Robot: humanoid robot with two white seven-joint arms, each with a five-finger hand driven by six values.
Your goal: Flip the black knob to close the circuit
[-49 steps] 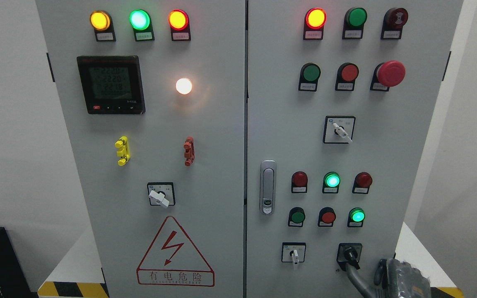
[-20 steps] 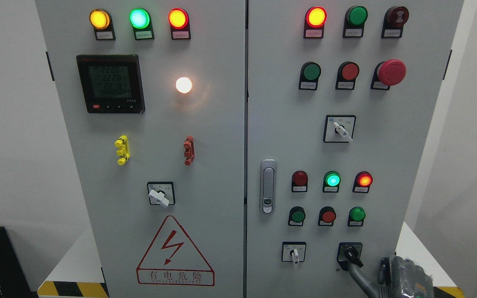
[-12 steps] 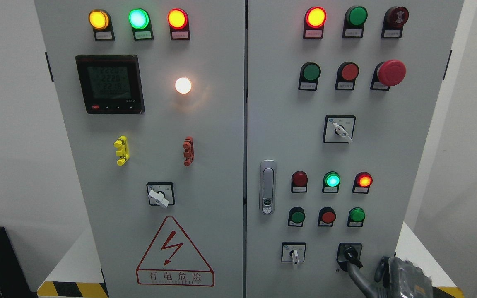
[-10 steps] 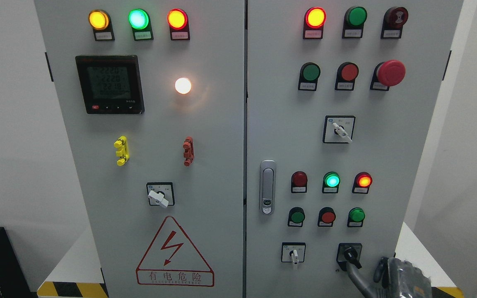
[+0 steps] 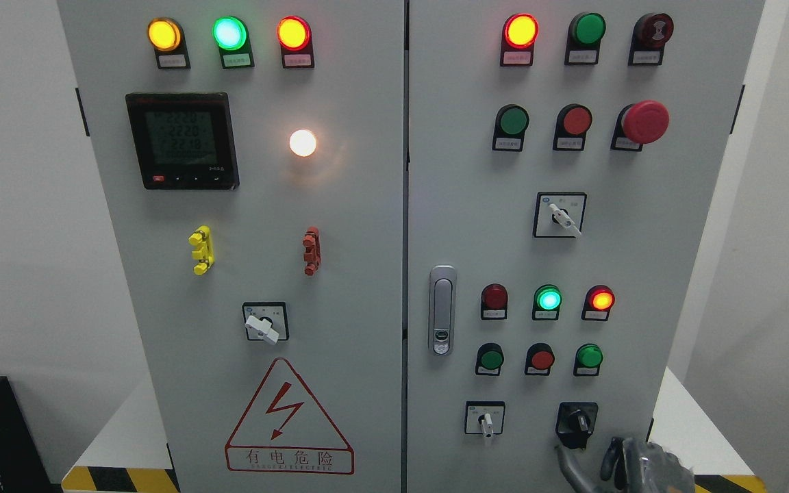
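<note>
The black knob (image 5: pixel 578 422) sits on its square black plate at the lower right of the grey cabinet's right door (image 5: pixel 463 205). Its handle points down and to the right. My right hand (image 5: pixel 614 469) shows at the bottom edge, just below and right of the knob, apart from it. Its grey fingers (image 5: pixel 568 465) are spread and hold nothing. Above the knob, a red lamp (image 5: pixel 600 300) and a green lamp (image 5: pixel 548 299) are lit, and the green button (image 5: pixel 589 357) below them is dark. The left arm is out of view.
A white-handled selector (image 5: pixel 484 420) sits left of the knob, with others higher up (image 5: pixel 561 216) and on the left door (image 5: pixel 264 324). A red mushroom stop button (image 5: pixel 645 122) sticks out at the upper right. A door latch (image 5: pixel 442 309) is at the middle.
The knob's handle turned from pointing down to down-right. The right red lamp came on and the green button below went dark. My right hand has since dropped away from the knob.
</note>
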